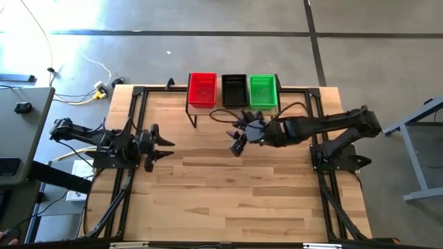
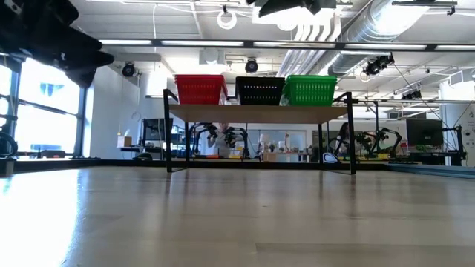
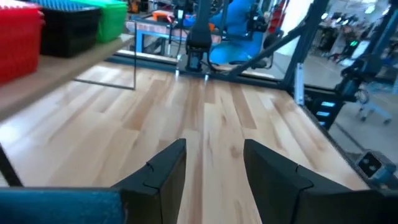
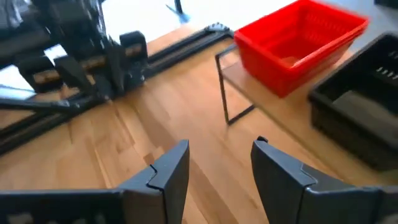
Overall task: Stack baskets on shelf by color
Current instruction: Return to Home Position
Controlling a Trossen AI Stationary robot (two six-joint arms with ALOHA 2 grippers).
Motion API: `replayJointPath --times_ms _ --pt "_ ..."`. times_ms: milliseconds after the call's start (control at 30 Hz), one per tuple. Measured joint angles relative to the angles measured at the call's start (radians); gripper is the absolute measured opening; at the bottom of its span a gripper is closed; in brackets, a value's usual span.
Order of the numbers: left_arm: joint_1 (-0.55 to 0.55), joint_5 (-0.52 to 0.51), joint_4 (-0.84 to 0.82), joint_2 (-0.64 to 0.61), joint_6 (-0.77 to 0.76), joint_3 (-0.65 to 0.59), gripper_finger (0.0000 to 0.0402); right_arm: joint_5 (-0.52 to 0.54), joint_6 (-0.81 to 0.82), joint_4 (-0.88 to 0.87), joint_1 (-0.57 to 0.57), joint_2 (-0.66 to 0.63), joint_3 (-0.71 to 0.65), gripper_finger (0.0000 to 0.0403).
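red baskets [image 1: 202, 90] stacked, shelf [image 2: 260, 113] left end in high view | black baskets [image 1: 234, 90] stacked, middle | green baskets [image 1: 262, 91] stacked, right end | all upright

Pale wooden tabletop [image 1: 228, 194] on a polished grey concrete floor [image 1: 208, 17], crossed by dark seams. Off the far left corner, a white cable [image 1: 104, 69] running to a yellow plug block [image 1: 102, 90]. Grey desk [image 1: 21, 131] just beside the left edge, grey metal frame [image 1: 422, 138] out to the right. Across the room, tall bright windows [image 2: 44, 119] at one side, silver ducts [image 2: 378, 21] and strip lights [image 2: 133, 42] under an open ceiling, more workbenches [image 2: 371, 141] along the back.
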Motion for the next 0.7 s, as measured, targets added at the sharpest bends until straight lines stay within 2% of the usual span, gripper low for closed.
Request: replayJointPath --times_ms 233,333,467,700 --pt "0.001 0.027 0.001 -0.084 -0.027 -0.092 0.0131 0.133 -0.001 -0.158 0.012 -0.151 -0.002 0.0156" --pt "0.003 0.028 0.029 -0.085 -0.02 -0.092 0.0121 0.198 -0.004 -0.175 0.031 -0.237 -0.049 0.0156" --pt "0.003 0.019 0.019 -0.084 -0.02 -0.091 0.011 0.211 -0.001 -0.075 0.047 -0.392 -0.246 0.0155" --pt "0.003 0.01 0.014 -0.083 -0.037 -0.091 0.0104 0.159 -0.033 0.195 0.04 -0.692 -0.61 0.0141"
